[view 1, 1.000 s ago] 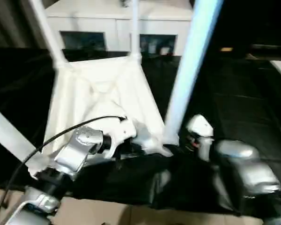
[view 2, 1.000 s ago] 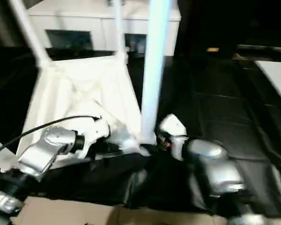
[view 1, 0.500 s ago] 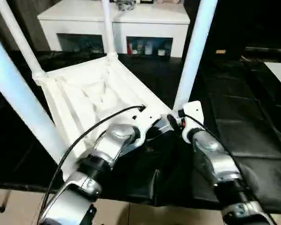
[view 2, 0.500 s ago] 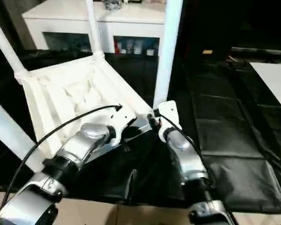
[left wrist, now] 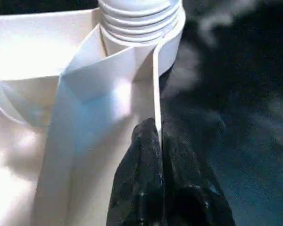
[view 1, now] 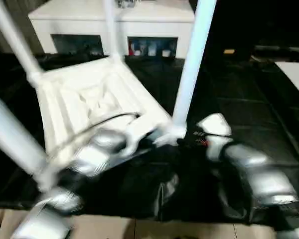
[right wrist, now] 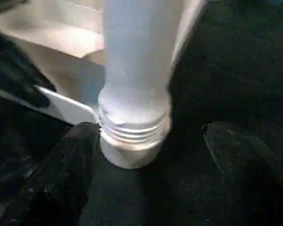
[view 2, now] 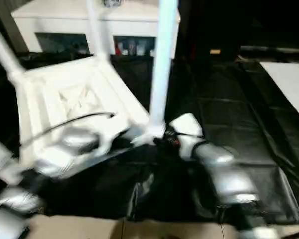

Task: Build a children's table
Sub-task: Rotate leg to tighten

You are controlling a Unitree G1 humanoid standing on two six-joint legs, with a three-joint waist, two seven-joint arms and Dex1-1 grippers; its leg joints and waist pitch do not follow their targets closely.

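Children's table [view 1: 97, 102] lies upside down on the black-covered tabletop [view 1: 249, 107], legs up, in front of a white cabinet [view 1: 114, 22]. Left tool [left wrist: 158, 141] pinched tight on its thin rim wall beside the near leg [right wrist: 134, 70]. Right tool [right wrist: 148, 155] spread wide around that leg's threaded base, fingers [right wrist: 66, 160] apart from it.

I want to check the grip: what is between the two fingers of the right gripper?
The base of a white leg, with its screw threads, stands between the open right gripper's fingers in the right wrist view.

the children's table [view 1: 89, 102] lies upside down before the cabinet [view 1: 114, 22], legs up.
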